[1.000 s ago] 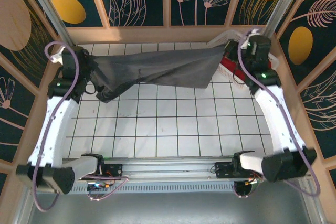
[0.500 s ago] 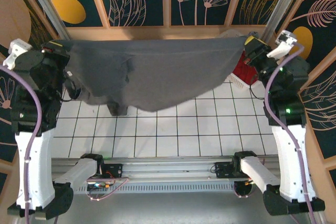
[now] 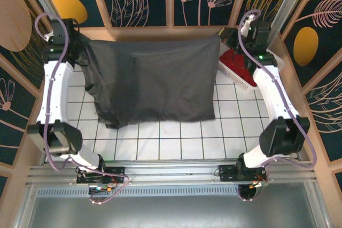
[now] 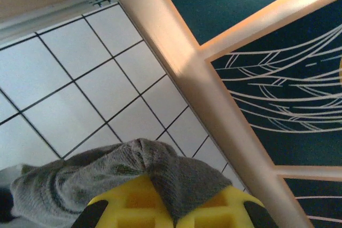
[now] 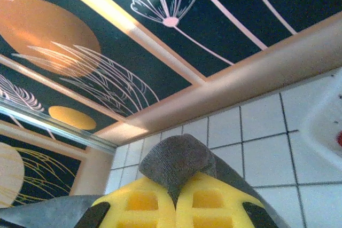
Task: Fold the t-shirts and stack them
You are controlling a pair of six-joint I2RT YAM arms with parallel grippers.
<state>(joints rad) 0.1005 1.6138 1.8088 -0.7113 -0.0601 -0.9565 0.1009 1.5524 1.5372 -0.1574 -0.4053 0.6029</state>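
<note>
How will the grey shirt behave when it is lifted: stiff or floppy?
Probably floppy: the grey shirt bunches where the left gripper and right gripper pinch it. Likely light: two small pinches hold its far edge straight.

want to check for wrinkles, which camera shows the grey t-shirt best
The top external view: it takes in the whole grey t-shirt, spread wide from edge to edge. In the left wrist view a bunched corner sits pinched in the left hand; in the right wrist view, a similar fold in the right hand.

White tiled table [image 3: 176, 137]; white lattice basket [image 3: 239, 81] at far right; dark floral wall panels [image 3: 141, 4] behind.
</note>
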